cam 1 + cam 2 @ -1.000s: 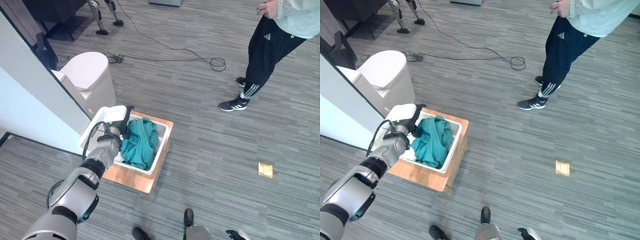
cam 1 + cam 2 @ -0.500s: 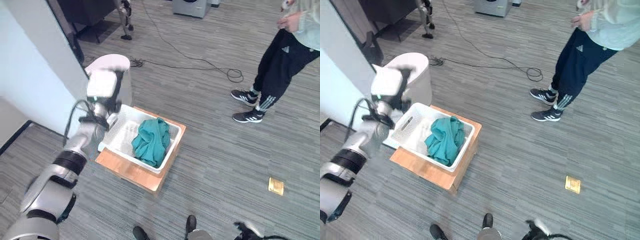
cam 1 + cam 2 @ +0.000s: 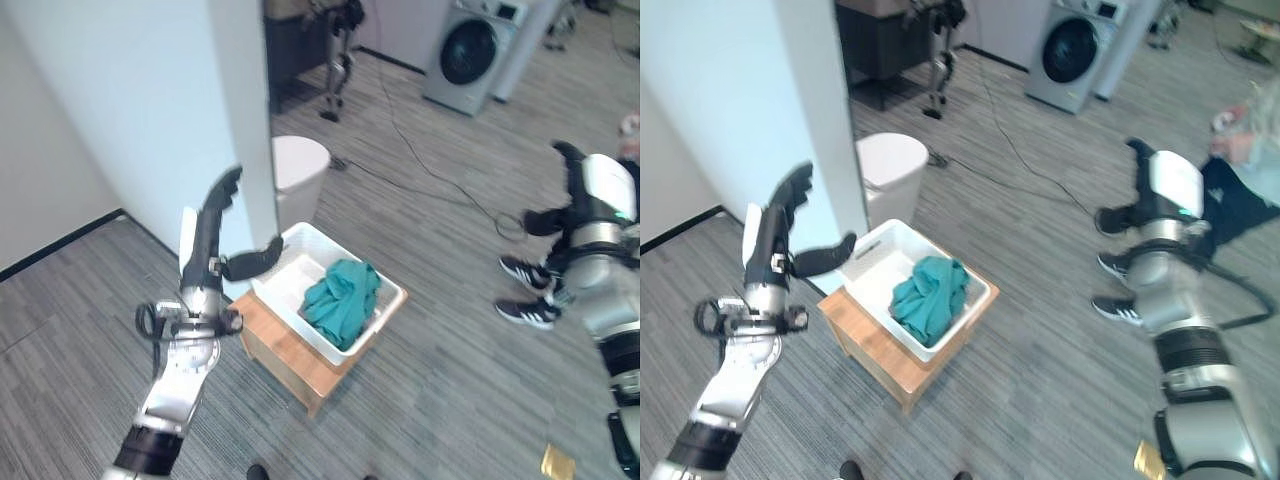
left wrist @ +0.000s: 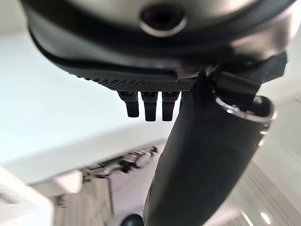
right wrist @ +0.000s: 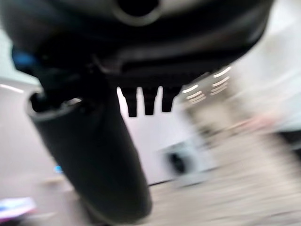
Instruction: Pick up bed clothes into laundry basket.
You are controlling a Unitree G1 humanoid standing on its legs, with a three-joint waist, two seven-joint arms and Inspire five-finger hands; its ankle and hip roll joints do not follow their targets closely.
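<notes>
The left hand (image 3: 205, 240) is raised at the left of centre in the left eye view, in front of the pale wall (image 3: 120, 110), with its fingers straight and pointing upward and its thumb (image 3: 250, 264) stretched out sideways toward the basket; it holds nothing and touches nothing. In the left wrist view the fingertips (image 4: 150, 106) stand in a straight row past the palm, confirming the hand is spread wide. The right hand (image 3: 1160, 185) is lifted at the right side of the right eye view, fingers likewise extended and empty, with the thumb sticking out to the left. The teal bed clothes (image 3: 343, 300) lie bunched inside the white laundry basket (image 3: 290, 275), toward its right end, near the middle of the frame. The basket sits on a low wooden platform (image 3: 285, 358) on the grey carpet floor (image 3: 430, 400). Just above the basket stands a white bin (image 3: 298, 172) beside the wall's corner. A washing machine (image 3: 470, 50) is at the upper right, and a person's shoes (image 3: 525, 290) show at the right edge behind the right arm.
</notes>
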